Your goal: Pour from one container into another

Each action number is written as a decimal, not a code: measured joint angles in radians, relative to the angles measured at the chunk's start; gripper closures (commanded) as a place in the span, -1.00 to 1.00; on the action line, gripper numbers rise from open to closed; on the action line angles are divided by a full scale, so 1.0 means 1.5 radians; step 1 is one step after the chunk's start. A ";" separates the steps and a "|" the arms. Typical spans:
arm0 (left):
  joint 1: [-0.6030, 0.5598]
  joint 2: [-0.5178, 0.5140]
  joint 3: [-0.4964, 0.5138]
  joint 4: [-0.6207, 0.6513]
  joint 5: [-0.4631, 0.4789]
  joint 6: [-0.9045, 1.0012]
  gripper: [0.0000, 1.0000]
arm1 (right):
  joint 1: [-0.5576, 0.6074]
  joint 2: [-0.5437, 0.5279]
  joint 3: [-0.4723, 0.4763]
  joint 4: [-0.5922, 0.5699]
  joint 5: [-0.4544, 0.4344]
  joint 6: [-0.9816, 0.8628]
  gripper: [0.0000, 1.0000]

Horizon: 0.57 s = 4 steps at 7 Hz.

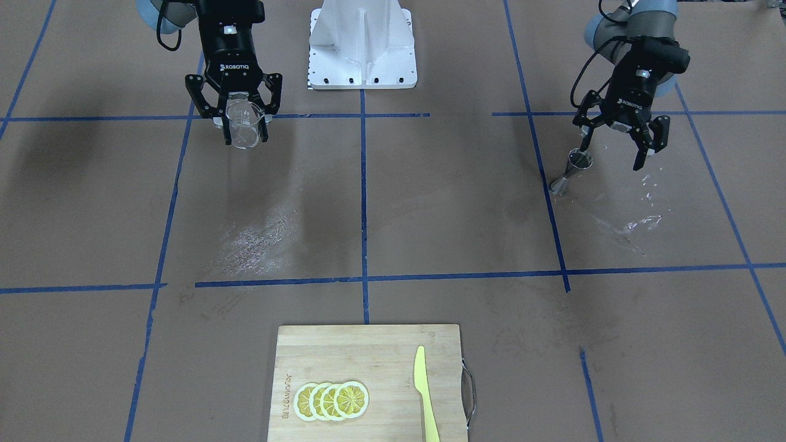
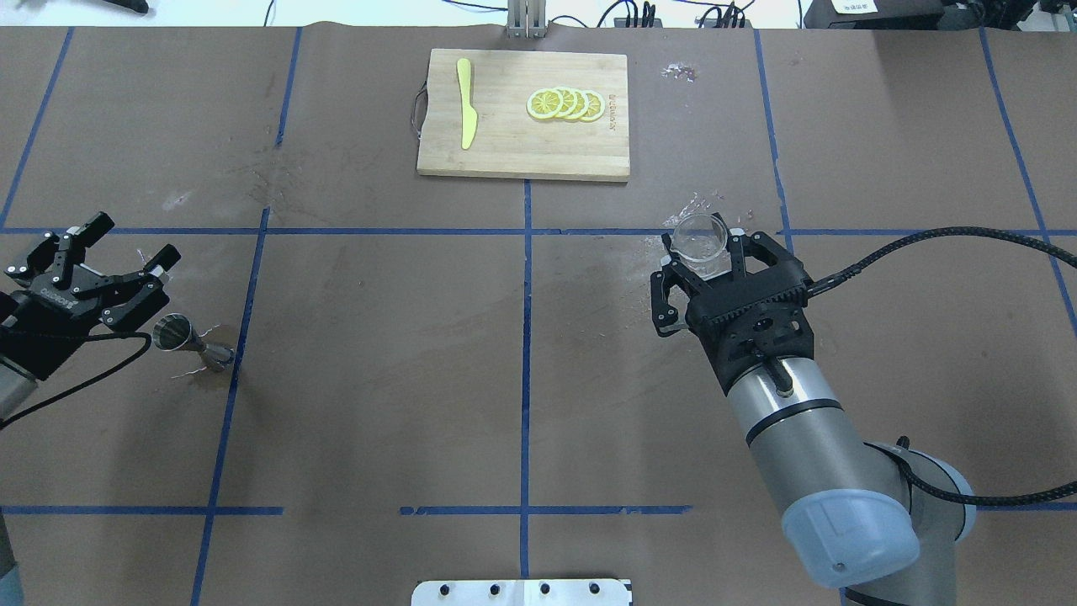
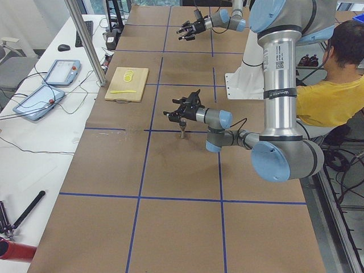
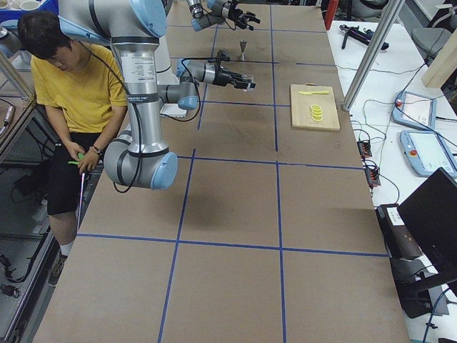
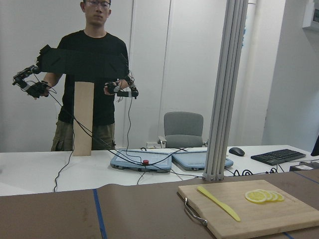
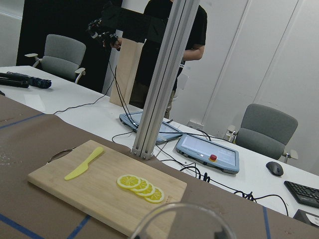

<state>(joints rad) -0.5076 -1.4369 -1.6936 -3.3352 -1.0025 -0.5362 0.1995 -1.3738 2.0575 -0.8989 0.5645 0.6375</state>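
My right gripper (image 2: 702, 252) is shut on the clear measuring cup (image 2: 700, 238), holding it upright above the table right of centre. The cup (image 1: 243, 126) also shows in the front view between the fingers, and its rim (image 6: 182, 221) fills the bottom of the right wrist view. I cannot tell what the cup holds. The metal jigger (image 2: 190, 338) stands upright on the paper at the far left, on a blue tape line (image 1: 571, 170). My left gripper (image 2: 133, 238) hangs open just above and behind it, with nothing between its fingers (image 1: 613, 153).
A wooden cutting board (image 2: 522, 160) with lemon slices (image 2: 565, 103) and a yellow knife (image 2: 465, 114) lies at the far middle edge. Wet marks (image 1: 642, 221) spot the paper near the jigger. The white robot base (image 1: 362, 49) sits between the arms. A standing person (image 3: 335, 91) is beside the robot.
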 measured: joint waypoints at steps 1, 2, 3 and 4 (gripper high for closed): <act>-0.094 0.002 0.000 0.042 -0.143 0.039 -0.99 | 0.000 0.000 0.000 0.000 0.000 0.001 1.00; -0.197 0.000 0.000 0.096 -0.295 0.089 -0.99 | 0.000 0.000 0.000 0.000 -0.001 0.001 1.00; -0.302 -0.005 0.000 0.163 -0.442 0.147 -1.00 | 0.000 0.000 0.000 0.000 -0.001 0.002 1.00; -0.394 -0.008 0.001 0.232 -0.557 0.213 -1.00 | 0.000 0.000 0.000 0.000 -0.001 0.002 1.00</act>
<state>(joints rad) -1.0990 -1.4494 -1.6926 -2.9869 -1.8373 -0.2163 0.1995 -1.3744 2.0570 -0.8989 0.5630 0.6406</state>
